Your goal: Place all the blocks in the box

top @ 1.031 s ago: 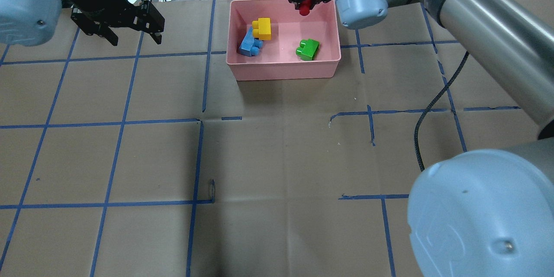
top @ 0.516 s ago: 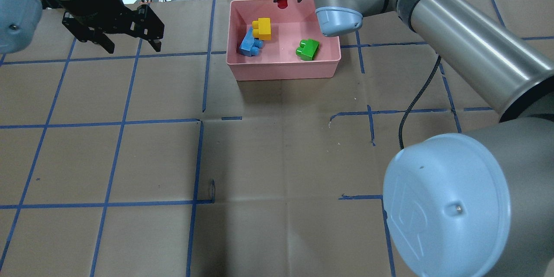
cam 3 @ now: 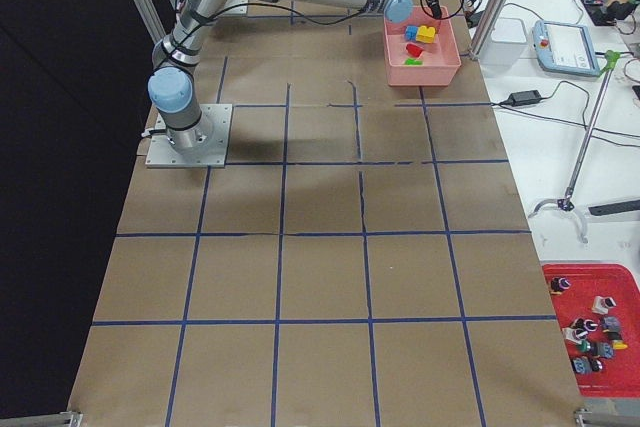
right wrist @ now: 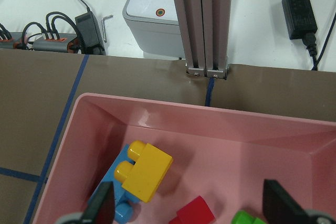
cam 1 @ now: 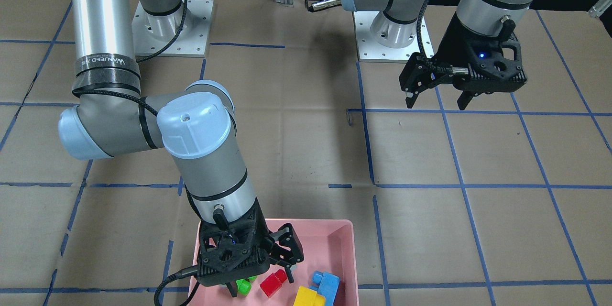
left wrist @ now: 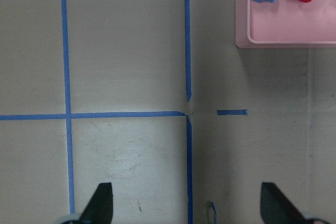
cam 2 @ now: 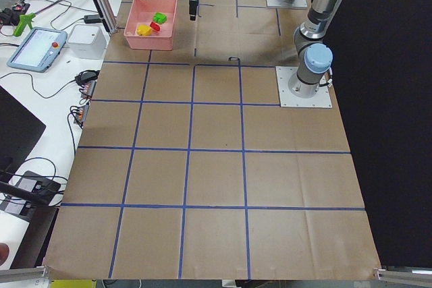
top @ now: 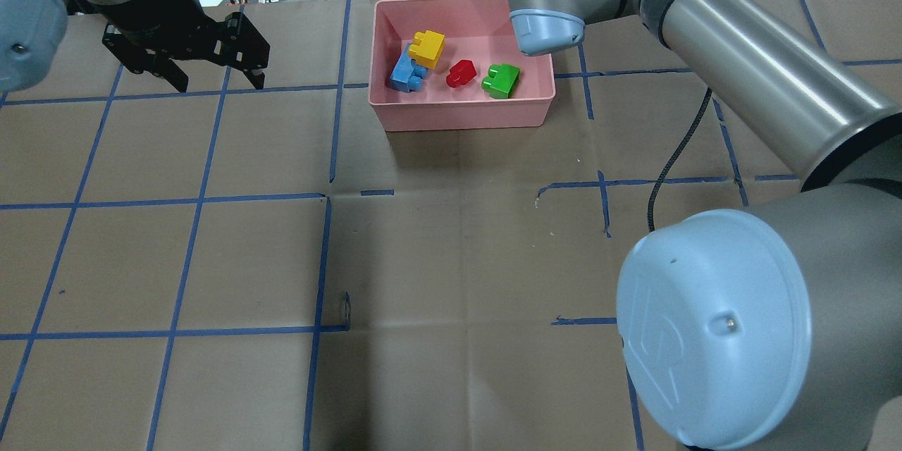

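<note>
Yellow block (top: 426, 48), light-blue block (top: 404, 75), red block (top: 461, 73) and green block (top: 501, 80) lie in the box (top: 465, 113). Right end effector (cam 1: 262, 277) above it and left end effector (top: 217, 74) aside both stand apart, empty. Blocks likely light, rigid, slick: pinch flat sides below the studs.

Pink box (top: 461, 116). Inside it: yellow block (top: 427, 48), light-blue block (top: 403, 75), red block (top: 461, 73), green block (top: 502, 80). Brown table paper (top: 451, 261) with a blue tape grid (top: 190, 197).
</note>
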{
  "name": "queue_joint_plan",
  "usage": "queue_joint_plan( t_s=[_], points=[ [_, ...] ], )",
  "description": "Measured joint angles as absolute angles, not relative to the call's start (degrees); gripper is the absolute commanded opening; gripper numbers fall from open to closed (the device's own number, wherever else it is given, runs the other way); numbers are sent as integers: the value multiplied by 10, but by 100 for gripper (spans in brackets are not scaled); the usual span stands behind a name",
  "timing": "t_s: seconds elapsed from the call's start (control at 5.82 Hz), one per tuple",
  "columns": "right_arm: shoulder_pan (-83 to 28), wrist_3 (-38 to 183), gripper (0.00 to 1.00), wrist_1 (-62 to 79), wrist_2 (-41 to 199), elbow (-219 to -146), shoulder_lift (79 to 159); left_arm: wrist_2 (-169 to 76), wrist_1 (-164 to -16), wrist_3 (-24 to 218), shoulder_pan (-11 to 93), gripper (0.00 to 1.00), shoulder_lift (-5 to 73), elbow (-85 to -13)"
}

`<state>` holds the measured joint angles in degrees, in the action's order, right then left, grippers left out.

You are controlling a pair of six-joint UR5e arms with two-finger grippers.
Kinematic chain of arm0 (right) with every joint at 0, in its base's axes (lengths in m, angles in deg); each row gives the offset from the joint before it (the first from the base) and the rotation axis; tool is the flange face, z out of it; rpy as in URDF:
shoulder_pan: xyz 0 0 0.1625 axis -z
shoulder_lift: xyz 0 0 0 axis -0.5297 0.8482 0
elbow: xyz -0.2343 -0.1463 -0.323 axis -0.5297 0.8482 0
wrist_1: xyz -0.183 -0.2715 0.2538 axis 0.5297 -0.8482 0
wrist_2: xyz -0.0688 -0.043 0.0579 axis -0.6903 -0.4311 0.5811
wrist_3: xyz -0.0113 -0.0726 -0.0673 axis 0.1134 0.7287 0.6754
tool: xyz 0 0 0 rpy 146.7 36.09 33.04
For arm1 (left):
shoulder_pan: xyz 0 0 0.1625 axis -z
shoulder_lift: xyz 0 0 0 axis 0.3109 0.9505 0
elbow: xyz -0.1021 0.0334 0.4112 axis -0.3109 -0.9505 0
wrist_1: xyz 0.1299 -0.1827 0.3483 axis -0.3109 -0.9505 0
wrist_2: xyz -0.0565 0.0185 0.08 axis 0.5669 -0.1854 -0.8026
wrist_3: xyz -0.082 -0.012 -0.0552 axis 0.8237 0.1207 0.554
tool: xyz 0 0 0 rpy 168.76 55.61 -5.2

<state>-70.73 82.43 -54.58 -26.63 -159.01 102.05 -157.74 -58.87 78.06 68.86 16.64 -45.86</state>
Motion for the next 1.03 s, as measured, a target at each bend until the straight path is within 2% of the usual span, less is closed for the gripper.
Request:
queue_joint_plan(
  t_s=[0.17,0.86,1.03],
  points=[
    [-702,826,100,-510,-267,-1595,1037,-1577,-589,781,689,99,167,-459],
    [-668,877,100,-139,-303,-1607,1186,-1579,-589,779,689,99,164,-460],
    [-669,878,100,-61,-309,-1631,1232,-1579,-589,778,689,99,163,-461]
  ],
)
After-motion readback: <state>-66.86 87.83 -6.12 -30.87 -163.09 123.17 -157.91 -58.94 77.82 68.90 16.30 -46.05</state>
